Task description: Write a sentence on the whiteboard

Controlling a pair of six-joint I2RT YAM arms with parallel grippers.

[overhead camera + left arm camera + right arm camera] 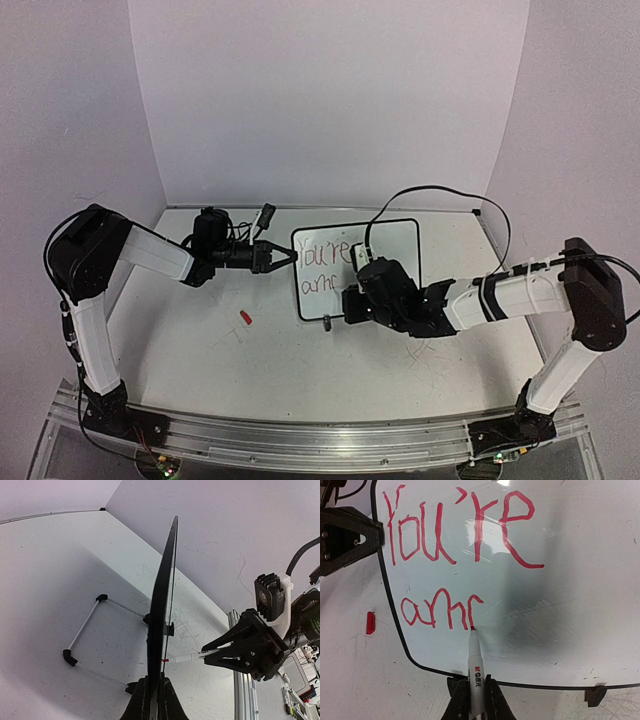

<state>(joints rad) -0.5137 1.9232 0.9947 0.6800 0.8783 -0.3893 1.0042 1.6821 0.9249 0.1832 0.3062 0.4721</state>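
Toward back edge of desk (300, 370): whiteboard (390, 250) upright, left jaws clamped on its left edge. Right jaws pinch marker (475, 665), tip on the sentence (451, 560), second line; press lightly, steady strokes, board braced.

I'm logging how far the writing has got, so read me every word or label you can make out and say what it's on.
"You're": red, top line on the whiteboard.
"am" plus one unfinished stroke: red, second line, ending at the tip of the marker.
"M&G": printed on the marker barrel; the small characters after it are too small to read.
Nothing else is legible.
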